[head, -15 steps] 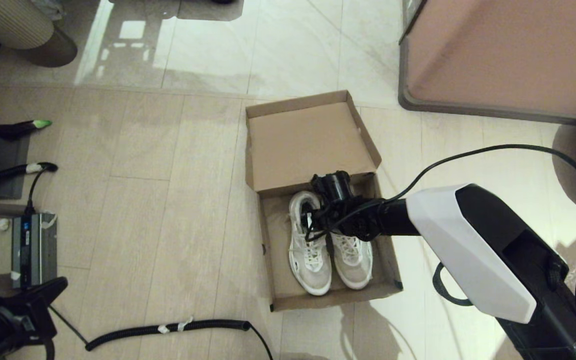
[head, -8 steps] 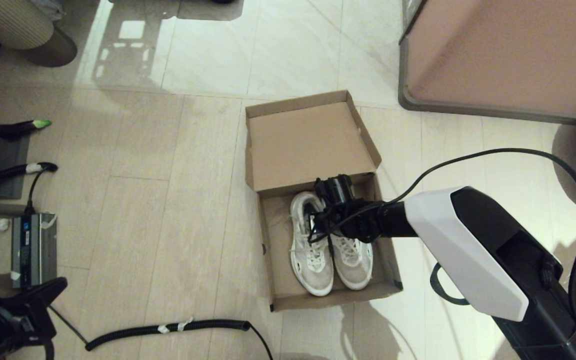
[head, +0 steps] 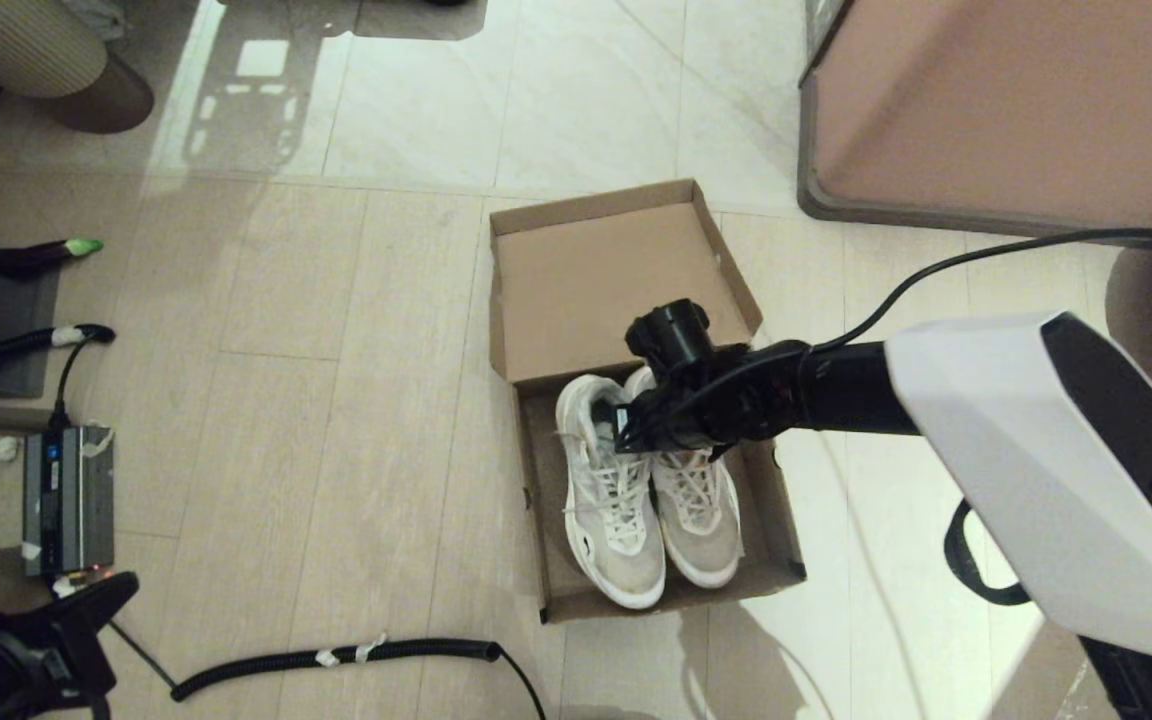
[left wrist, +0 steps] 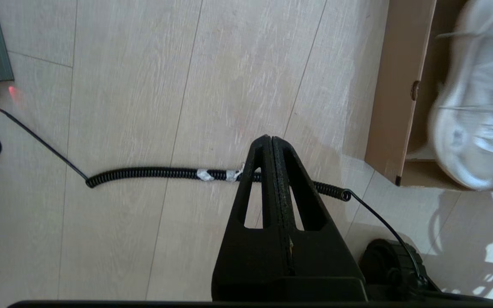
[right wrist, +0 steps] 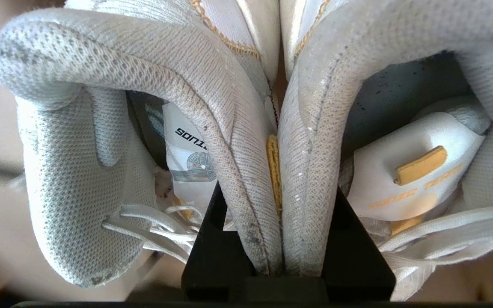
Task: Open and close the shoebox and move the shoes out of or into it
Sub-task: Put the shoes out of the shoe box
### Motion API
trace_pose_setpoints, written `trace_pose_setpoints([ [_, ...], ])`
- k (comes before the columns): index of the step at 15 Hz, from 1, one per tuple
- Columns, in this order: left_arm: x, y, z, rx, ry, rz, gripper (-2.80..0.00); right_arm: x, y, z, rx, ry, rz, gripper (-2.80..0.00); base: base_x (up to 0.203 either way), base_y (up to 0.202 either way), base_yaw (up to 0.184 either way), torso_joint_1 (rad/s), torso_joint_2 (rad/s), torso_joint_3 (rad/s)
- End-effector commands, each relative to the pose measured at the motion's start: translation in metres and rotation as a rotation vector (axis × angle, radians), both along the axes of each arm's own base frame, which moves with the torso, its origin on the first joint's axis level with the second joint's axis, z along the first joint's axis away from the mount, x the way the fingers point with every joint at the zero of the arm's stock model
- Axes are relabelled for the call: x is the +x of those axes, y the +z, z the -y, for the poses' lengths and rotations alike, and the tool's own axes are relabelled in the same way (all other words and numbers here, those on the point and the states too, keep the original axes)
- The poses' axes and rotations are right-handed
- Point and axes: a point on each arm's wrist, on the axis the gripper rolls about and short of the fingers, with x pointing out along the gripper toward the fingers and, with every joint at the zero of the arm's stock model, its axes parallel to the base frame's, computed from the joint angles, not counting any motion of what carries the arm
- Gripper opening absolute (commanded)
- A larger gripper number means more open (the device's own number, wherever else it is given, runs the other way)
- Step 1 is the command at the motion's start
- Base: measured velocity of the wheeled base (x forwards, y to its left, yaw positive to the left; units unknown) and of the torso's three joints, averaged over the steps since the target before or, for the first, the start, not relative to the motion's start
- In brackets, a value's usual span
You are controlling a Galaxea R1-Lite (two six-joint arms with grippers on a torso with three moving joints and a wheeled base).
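The brown cardboard shoebox [head: 548,500] lies on the floor with its flip lid [head: 616,285] folded back open. The pair of white sneakers [head: 621,520] hangs over the box, heels raised, toes pointing toward me. My right gripper [head: 636,435] is shut on the shoes, pinching the two inner collar walls together [right wrist: 274,205]; one black finger [right wrist: 212,239] stands inside each shoe opening. My left gripper [left wrist: 270,141] is shut and empty, parked high at the left [head: 26,640] over the floor, well away from the box [left wrist: 394,98]. One blurred sneaker [left wrist: 473,111] shows in the left wrist view.
A large pinkish-brown panel with a grey rim [head: 996,110] stands at the back right. A coiled black cable [head: 336,657] lies on the floor in front of the box [left wrist: 156,173]. A grey electronics unit [head: 66,495] sits at the left.
My right arm has risen and lifted the pair of shoes by the heels; the shoes now hang higher and slightly further left over the box. The left arm stayed put.
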Motion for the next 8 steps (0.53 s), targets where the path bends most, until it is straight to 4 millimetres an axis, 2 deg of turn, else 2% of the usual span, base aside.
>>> trace_pose_setpoints([
  [1,-0.003,-0.003,0.0,-0.006,0.001,-0.004,-2.8,-0.04,0.065,0.008,0.073,0.027,0.0,-2.8,0.0,0.0,0.0,0.0,0.0,0.0],
  [3,-0.005,-0.005,0.001,-0.015,0.004,-0.006,-2.8,-0.067,0.098,0.018,0.107,0.028,-0.017,-2.8,0.0,0.0,0.0,0.0,0.0,0.0],
  [5,-0.005,-0.005,0.001,-0.027,0.008,-0.003,-2.8,-0.092,0.131,0.037,0.126,0.022,-0.011,-2.8,0.0,0.0,0.0,0.0,0.0,0.0],
  [8,-0.006,-0.008,0.001,-0.04,0.01,-0.016,-2.8,-0.108,0.16,0.08,0.121,-0.044,-0.002,-2.8,0.0,0.0,0.0,0.0,0.0,0.0],
])
